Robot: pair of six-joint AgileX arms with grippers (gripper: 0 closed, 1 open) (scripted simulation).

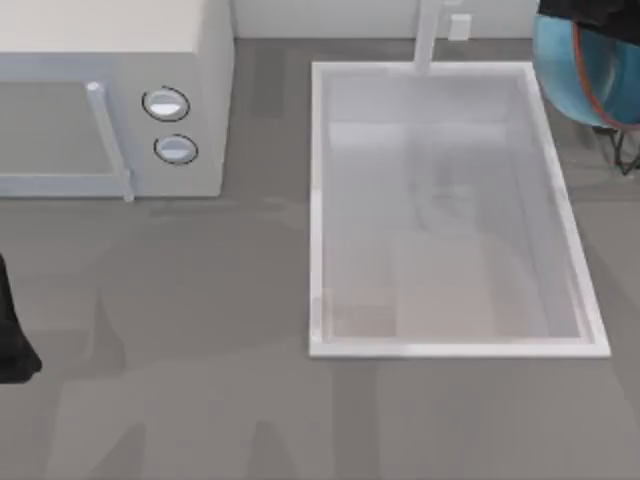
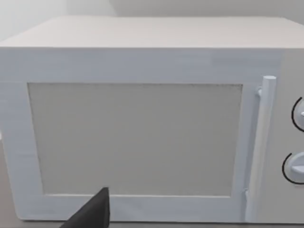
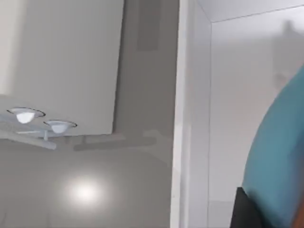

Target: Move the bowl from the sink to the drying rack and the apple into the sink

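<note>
The glossy blue bowl (image 1: 578,72) hangs tilted on edge at the far right corner of the white sink (image 1: 318,210), its reddish-brown rim facing right. My right gripper (image 1: 592,14) is above it and shut on it. In the right wrist view the bowl (image 3: 280,152) sits close against a dark fingertip (image 3: 247,211), beside the sink's raised rim (image 3: 190,118). The basin holds nothing. The apple is out of view. My left arm (image 1: 10,335) is parked at the table's left edge.
A white microwave (image 1: 110,100) with two round knobs (image 1: 166,104) stands at the back left; the left wrist view faces its door (image 2: 135,140). The white faucet post (image 1: 428,35) rises behind the sink. Black rack wires (image 1: 624,150) show at the right edge.
</note>
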